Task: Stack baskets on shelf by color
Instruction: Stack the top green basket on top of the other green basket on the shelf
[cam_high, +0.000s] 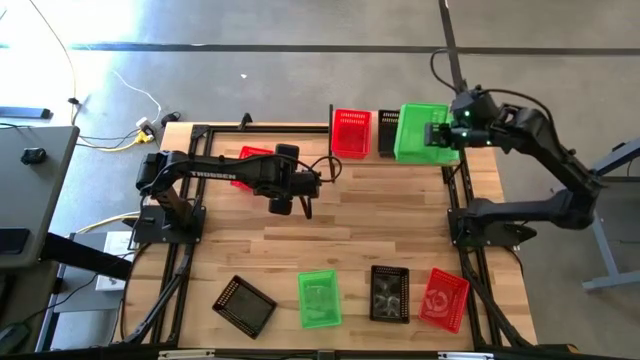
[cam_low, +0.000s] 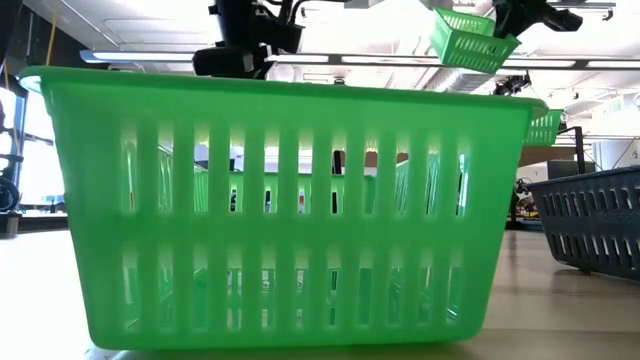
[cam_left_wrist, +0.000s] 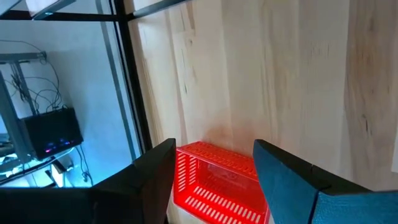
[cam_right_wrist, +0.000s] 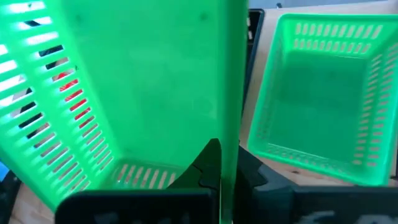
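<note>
Wood-plank tabletop (cam_high: 340, 230), far edge: a green basket (cam_high: 418, 132) is held clamped by one wall in the right gripper (cam_high: 443, 133), above and left of another green basket (cam_right_wrist: 323, 99) on the shelf, not yet aligned w/ it, while the left gripper (cam_high: 292, 203), fingers apart, waits over a red basket (cam_left_wrist: 217, 183).

"TROSSEN" in white letters on left arm (cam_high: 215, 174); no other readable text.

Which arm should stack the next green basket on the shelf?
Right. The right gripper already holds a green basket by its wall above and left of the green one there. The left gripper hangs empty mid-table.
</note>
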